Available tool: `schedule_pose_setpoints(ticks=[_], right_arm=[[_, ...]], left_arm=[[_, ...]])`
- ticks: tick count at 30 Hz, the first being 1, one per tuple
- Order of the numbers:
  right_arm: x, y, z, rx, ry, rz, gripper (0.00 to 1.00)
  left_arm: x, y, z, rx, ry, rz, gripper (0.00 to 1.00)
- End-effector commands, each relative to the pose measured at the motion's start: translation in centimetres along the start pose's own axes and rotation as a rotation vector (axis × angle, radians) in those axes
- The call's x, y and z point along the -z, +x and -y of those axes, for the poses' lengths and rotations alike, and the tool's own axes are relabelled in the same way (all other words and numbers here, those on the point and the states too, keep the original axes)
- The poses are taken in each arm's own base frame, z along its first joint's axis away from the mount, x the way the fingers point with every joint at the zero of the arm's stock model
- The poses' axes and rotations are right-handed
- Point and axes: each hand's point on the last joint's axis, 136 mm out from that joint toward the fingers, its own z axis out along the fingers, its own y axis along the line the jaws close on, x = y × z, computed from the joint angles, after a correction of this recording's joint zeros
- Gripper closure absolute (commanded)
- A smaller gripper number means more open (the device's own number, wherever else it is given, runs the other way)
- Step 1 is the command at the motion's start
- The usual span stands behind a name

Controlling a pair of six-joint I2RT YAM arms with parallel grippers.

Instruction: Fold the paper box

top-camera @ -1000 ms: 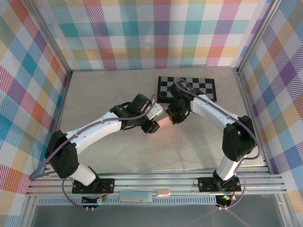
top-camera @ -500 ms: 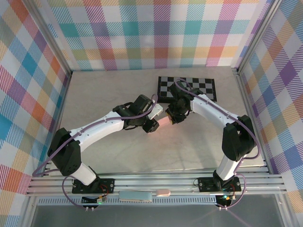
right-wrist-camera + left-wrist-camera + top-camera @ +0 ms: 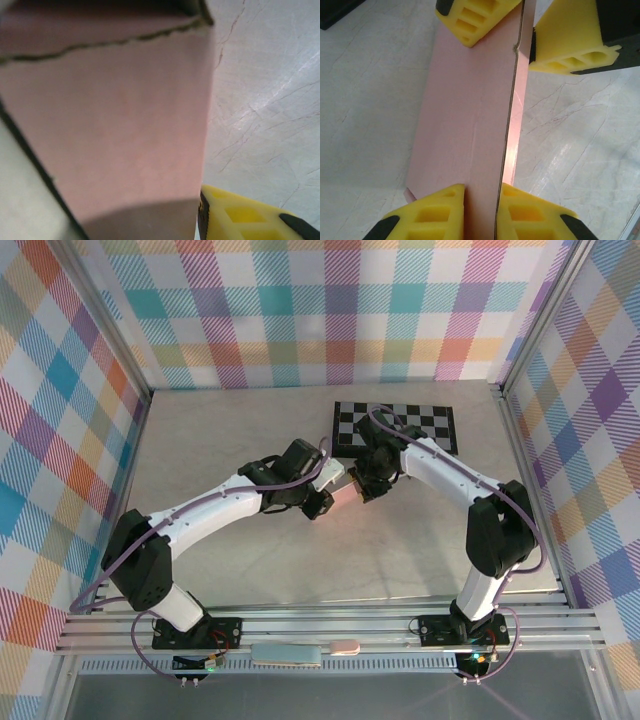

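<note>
The paper box [image 3: 343,496] is a pale pink, flattened cardboard shape held just above the table's middle, between both grippers. In the left wrist view the paper box [image 3: 470,115] runs away from me as a long panel with a thin side wall on the right. My left gripper [image 3: 480,195] is shut on its near end, with a yellow finger [image 3: 440,212] against each face. My right gripper [image 3: 507,37] clamps the far end. In the right wrist view the pink panel [image 3: 125,125] is very close, with one yellow finger [image 3: 250,220] pressed against its edge and the other hidden.
A black-and-grey chequered board [image 3: 395,426] lies flat just behind the right gripper [image 3: 364,483]. The left gripper [image 3: 322,498] comes in from the left. Pale marbled tabletop [image 3: 230,430] extends left and forward. Plaid walls enclose three sides.
The left gripper's jaws have closed onto the near end of the pink box. Both arms have stayed nearly in place, and the box has shifted only slightly.
</note>
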Motion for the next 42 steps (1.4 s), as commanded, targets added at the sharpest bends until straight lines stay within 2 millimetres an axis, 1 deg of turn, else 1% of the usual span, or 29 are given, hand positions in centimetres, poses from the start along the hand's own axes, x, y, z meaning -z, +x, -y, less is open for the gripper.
schedule_pose_setpoints(ticks=[1,7,10,11,16,18,19,21,23,24,26,27,29,30,32,35,38,42], right_arm=[[0.1,0.3,0.2,0.002,0.032,-0.022,0.59],[0.0,0.5,-0.4,0.012,0.020,-0.035,0.59],[0.1,0.4,-0.4,0.009,0.023,-0.033,0.64],[0.2,0.4,-0.3,0.010,0.022,-0.028,0.65],[1.5,0.0,0.7,-0.016,0.032,0.008,0.65],[1.8,-0.1,1.3,-0.030,0.039,0.019,0.65],[1.8,-0.2,1.5,-0.037,0.042,0.022,0.65],[1.8,-0.2,2.0,-0.050,0.054,0.020,0.65],[1.9,-0.1,2.3,-0.065,0.067,0.007,0.65],[2.0,0.0,2.6,-0.074,0.083,-0.001,0.65],[2.8,0.2,2.9,-0.080,0.098,-0.012,0.65],[3.4,0.2,3.1,-0.084,0.108,-0.009,0.65],[4.3,0.4,3.4,-0.087,0.121,-0.006,0.64],[4.5,0.4,3.7,-0.094,0.131,-0.008,0.64],[4.3,0.4,4.2,-0.116,0.143,-0.019,0.64],[3.5,0.2,4.7,-0.151,0.168,-0.033,0.64],[3.2,-0.2,4.4,-0.162,0.182,-0.036,0.64],[2.7,-0.3,4.1,-0.166,0.191,-0.048,0.64]], left_arm=[[-1.3,1.9,-2.2,0.026,-0.055,-0.074,0.86],[-1.0,1.7,-2.3,0.022,-0.046,-0.071,0.90],[-0.6,1.1,-1.8,0.022,-0.020,-0.055,0.91],[-0.4,0.7,-1.6,0.028,-0.010,-0.046,0.89],[0.7,-0.7,-0.6,0.060,0.042,0.000,0.72],[1.3,-1.3,-0.4,0.075,0.047,0.026,0.59],[1.7,-1.6,-0.4,0.081,0.045,0.043,0.55],[2.8,-2.4,-0.3,0.083,0.041,0.086,0.50],[3.6,-2.8,-0.2,0.078,0.040,0.107,0.45],[3.9,-2.7,0.0,0.067,0.044,0.104,0.44],[4.3,-2.3,0.4,0.029,0.060,0.086,0.43],[4.3,-2.0,0.6,0.005,0.063,0.070,0.40],[4.3,-1.5,1.1,-0.044,0.069,0.052,0.39],[4.3,-1.5,1.4,-0.071,0.077,0.052,0.39],[4.4,-1.8,2.1,-0.118,0.094,0.071,0.39],[4.0,-1.9,3.3,-0.210,0.122,0.080,0.39],[3.1,-1.5,4.3,-0.297,0.148,0.059,0.38],[1.8,-1.5,4.7,-0.346,0.167,0.040,0.38]])
